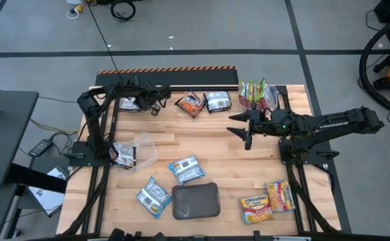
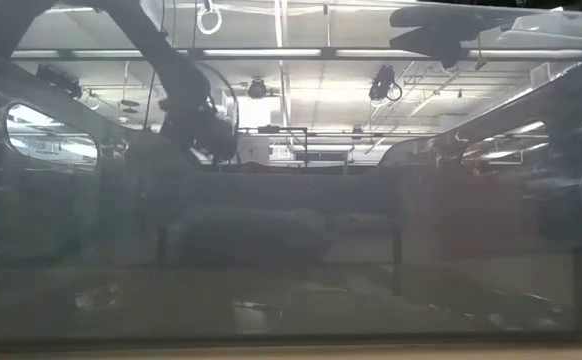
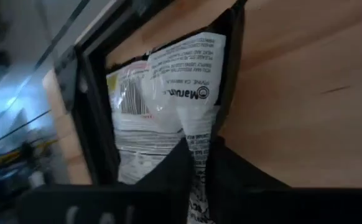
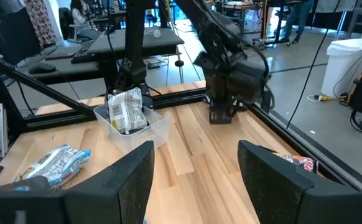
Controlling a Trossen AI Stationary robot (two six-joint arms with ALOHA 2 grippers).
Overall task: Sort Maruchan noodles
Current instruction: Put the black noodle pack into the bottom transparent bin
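Maruchan packets lie flat on the wooden table: a red-brown one (image 1: 190, 104) and a silver one (image 1: 218, 101) at the far side, two blue-white ones (image 1: 185, 169) (image 1: 153, 196) near the front, and two yellow-orange ones (image 1: 256, 209) (image 1: 282, 196) front right. Green ones stand in a clear tub (image 1: 256, 92). Another packet (image 1: 123, 154) sits in the left tub (image 1: 141, 150). My left gripper (image 1: 152, 104) is at the far-left edge, shut on a white-silver packet (image 3: 168, 93). My right gripper (image 1: 243, 128) hovers open over the table's right middle. My left gripper pinches the white-silver packet between its two fingers (image 3: 168, 177) at the packet's end (image 3: 196, 134). The rest of the packet stretches away from the fingers beside the dark frame rail (image 3: 94, 106). Whether it is lifted off the table I cannot tell.
A dark grey tray (image 1: 196, 201) sits at the front middle, and its wall (image 2: 291, 250) fills the low view. Black frame rails run along the table's far edge and both sides. Bare wood shows in the table's middle (image 1: 215, 144).
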